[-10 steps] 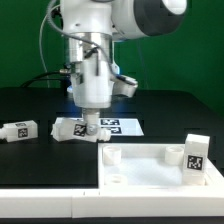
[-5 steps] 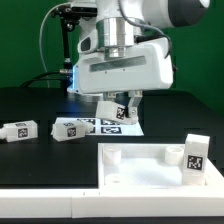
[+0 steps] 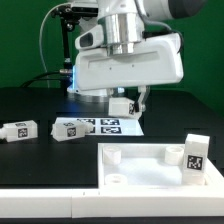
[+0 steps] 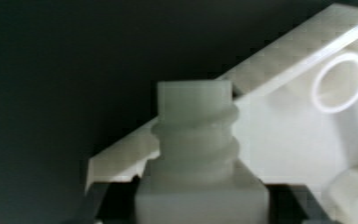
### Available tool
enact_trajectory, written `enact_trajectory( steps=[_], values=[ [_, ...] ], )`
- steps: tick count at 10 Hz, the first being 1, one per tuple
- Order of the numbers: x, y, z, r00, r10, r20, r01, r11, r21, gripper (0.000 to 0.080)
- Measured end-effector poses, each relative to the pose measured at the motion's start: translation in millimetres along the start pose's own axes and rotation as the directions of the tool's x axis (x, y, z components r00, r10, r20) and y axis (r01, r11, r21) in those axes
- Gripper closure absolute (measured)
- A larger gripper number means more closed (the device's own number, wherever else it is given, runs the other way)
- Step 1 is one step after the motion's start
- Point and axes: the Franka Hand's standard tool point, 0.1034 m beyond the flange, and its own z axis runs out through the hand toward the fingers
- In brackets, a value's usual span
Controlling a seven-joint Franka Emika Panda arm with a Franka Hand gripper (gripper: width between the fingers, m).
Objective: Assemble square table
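The white square table top (image 3: 160, 170) lies at the front on the exterior view's right, rim up, with round corner sockets. My gripper (image 3: 128, 106) is shut on a white tagged leg (image 3: 122, 108) and holds it above the table, over the marker board's right end. In the wrist view the leg (image 4: 197, 125) stands out from between my jaws (image 4: 194, 200), with the table top's corner and a round socket (image 4: 345, 85) beyond it. Another leg (image 3: 195, 155) stands upright at the top's right side. Two legs (image 3: 20, 130) (image 3: 70, 128) lie on the left.
The marker board (image 3: 105, 126) lies flat on the black table behind the top, between the lying legs and my gripper. A green wall closes the back. A white surface runs along the front edge.
My gripper has risen from the table by the marker board with a leg in it and moved toward the exterior view's right. The wrist has turned, and its broad side now faces the camera.
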Motion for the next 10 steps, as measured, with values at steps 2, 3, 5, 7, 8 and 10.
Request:
enact_trajectory(
  steps=[2, 3, 5, 7, 8, 10],
  values=[
    [-14.7, -8.2, 1.9, 0.993, -0.115, 0.005, 0.115, 0.993, -0.005, 0.0514],
    [-12.3, -7.8, 1.5, 0.985, -0.172, 0.003, 0.172, 0.985, -0.008, 0.0514],
    [-15.1, -6.9, 2.4, 0.972, -0.236, 0.018, 0.236, 0.972, -0.009, 0.0514],
    [-37.4, 17.2, 19.4, 0.979, -0.163, 0.125, 0.167, 0.986, -0.023, 0.0514],
    [-51.1, 20.6, 27.8, 0.97, -0.129, 0.208, 0.136, 0.991, -0.018, 0.0513],
    [-52.4, 34.5, 37.7, 0.968, -0.094, 0.232, 0.104, 0.994, -0.03, 0.0514]
  ],
)
